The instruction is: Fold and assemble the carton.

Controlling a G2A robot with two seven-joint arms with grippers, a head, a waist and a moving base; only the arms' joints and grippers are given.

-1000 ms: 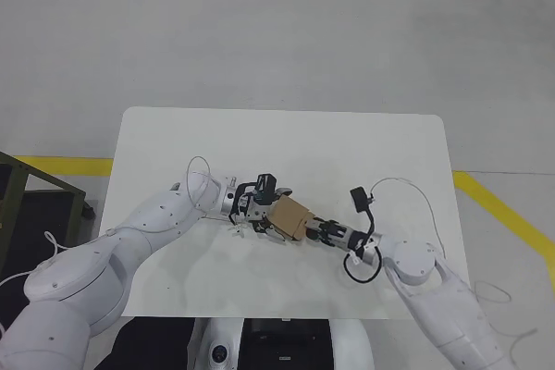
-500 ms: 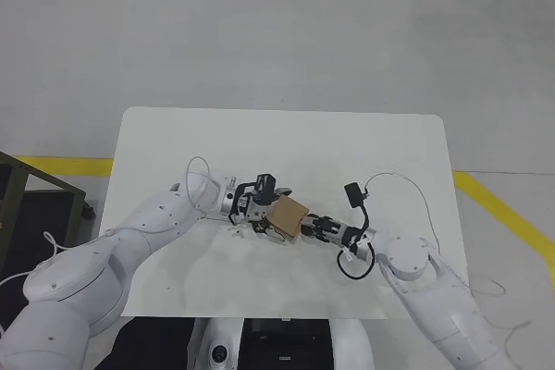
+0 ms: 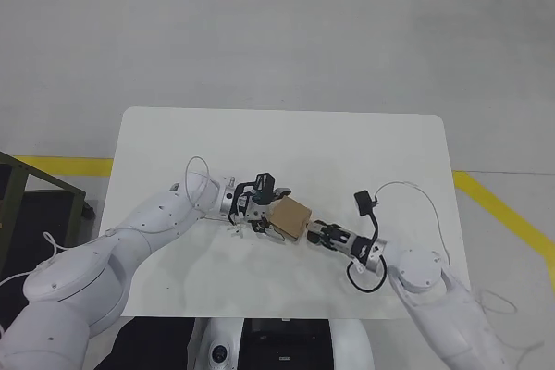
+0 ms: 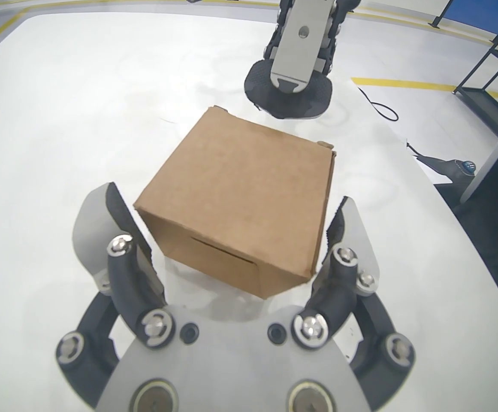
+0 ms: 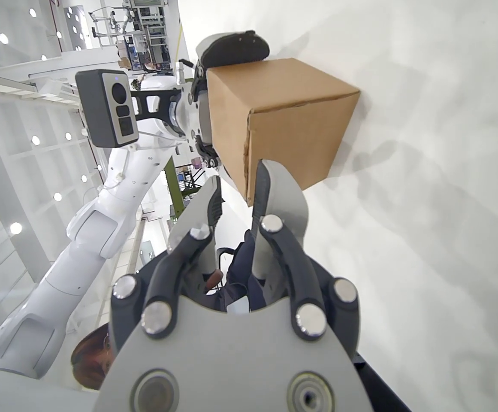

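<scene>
A small brown carton (image 3: 291, 217), closed into a cube, rests on the white table (image 3: 213, 139) near its front middle. My left gripper (image 3: 277, 218) comes at it from the left, and its two open fingers stand around the near end of the carton (image 4: 240, 190) on both sides. My right gripper (image 3: 312, 228) hovers above the table at the carton's right side, fingers close together with nothing between them. In the right wrist view one fingertip (image 5: 264, 173) reaches the carton's (image 5: 283, 117) near corner. Seen from the left wrist, the right gripper (image 4: 289, 96) stands just behind the carton.
A thin white cable (image 3: 416, 190) loops over the table on the right, by the right arm. A dark green rack (image 3: 0, 185) stands off the table's left edge. The far half of the table is bare.
The right gripper edged left toward the carton, then drew back a little to the right. The carton and the left gripper stayed nearly still.
</scene>
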